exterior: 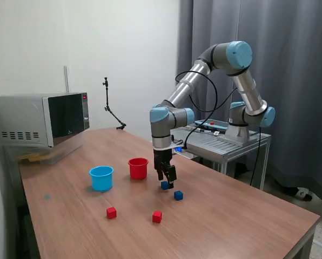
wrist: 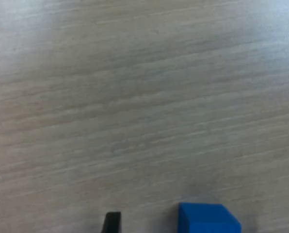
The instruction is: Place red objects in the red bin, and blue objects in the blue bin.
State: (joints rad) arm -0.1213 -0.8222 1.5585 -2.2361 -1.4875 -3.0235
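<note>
A dark blue cube (exterior: 165, 185) sits on the wooden table (exterior: 242, 216) directly under my gripper (exterior: 166, 178), whose fingers stand apart on either side of it; in the wrist view the cube (wrist: 208, 219) lies between the two dark fingertips (wrist: 112, 222), about midway, with no contact showing. A second blue cube (exterior: 178, 195) rests just beside it, toward the near right. Two red cubes lie nearer the front edge, one (exterior: 157, 216) at centre and one (exterior: 111, 212) to its left. The red cup (exterior: 138, 168) stands just left of my gripper, and the light blue cup (exterior: 101, 177) farther left.

As I judge it, the risk is drifting off centre before the close: one finger could push the cube before the other meets it, twisting it out of the grip. The neighbouring blue cube is close enough to be nudged if I shift that way. The red cup stands between me and the blue cup, so a low carry could clip its rim.

Open tabletop stretches to the near and right sides; a microwave (exterior: 42, 118) occupies the far left corner.
</note>
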